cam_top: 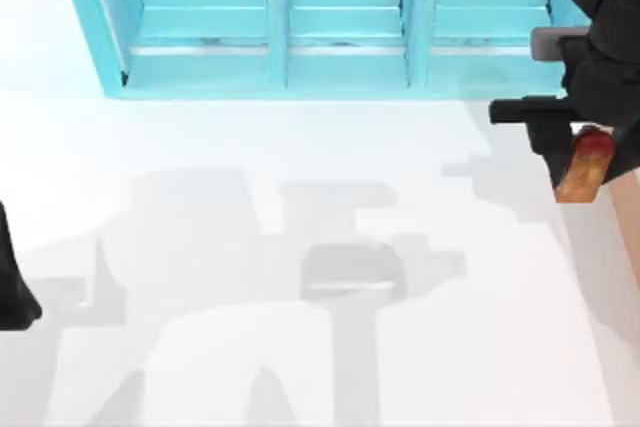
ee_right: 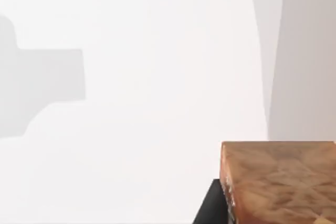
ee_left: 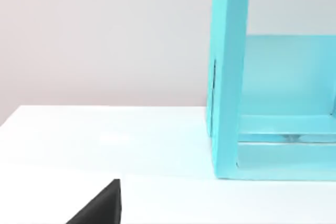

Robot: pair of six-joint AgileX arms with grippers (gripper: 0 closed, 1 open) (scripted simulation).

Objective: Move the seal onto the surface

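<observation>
The seal point(cam_top: 585, 172), a small orange-tan block with a dark red rounded top, hangs at the table's far right, just in front of the shelf. My right gripper point(cam_top: 572, 159) is shut on it, above the white surface point(cam_top: 300, 177). In the right wrist view the seal's tan body point(ee_right: 278, 182) sits close to the camera beside a black finger point(ee_right: 210, 211), with the surface point(ee_right: 131, 103) below. My left gripper point(cam_top: 15, 292) is parked at the table's left edge; one of its fingers point(ee_left: 100, 208) is visible.
A turquoise shelf unit point(cam_top: 280, 67) with three open bays runs along the back of the table; its end wall point(ee_left: 228, 77) stands in the left wrist view. The edge of a brown object lies close beside the seal. Arm shadows fall across the middle.
</observation>
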